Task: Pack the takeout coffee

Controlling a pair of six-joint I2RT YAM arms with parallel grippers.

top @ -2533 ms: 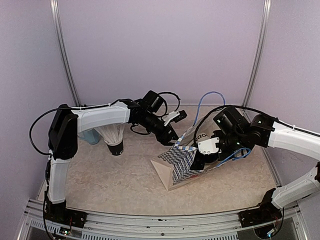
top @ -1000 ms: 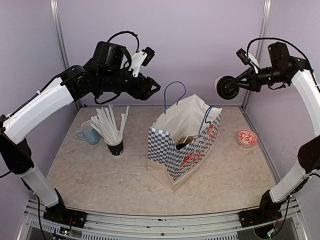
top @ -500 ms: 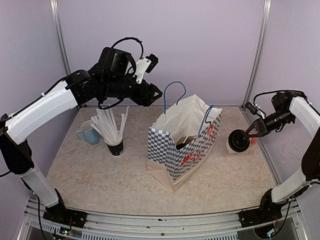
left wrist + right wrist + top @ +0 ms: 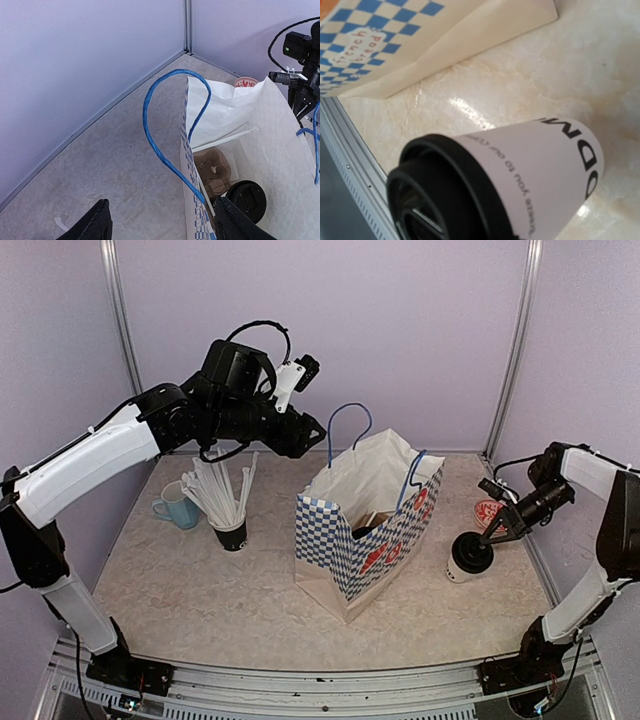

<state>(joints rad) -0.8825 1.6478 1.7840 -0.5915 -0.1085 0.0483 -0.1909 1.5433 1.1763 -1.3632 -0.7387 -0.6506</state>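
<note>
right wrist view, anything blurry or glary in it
right wrist view: the paper cup fills much of the frame, its black lid soft and out of focus while the lettering reads fine; a bright glare streak lies on the table beside it. top external view: evenly lit and sharp.

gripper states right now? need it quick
Left gripper: open, holding nothing.
Right gripper: closed on a cup.
</note>
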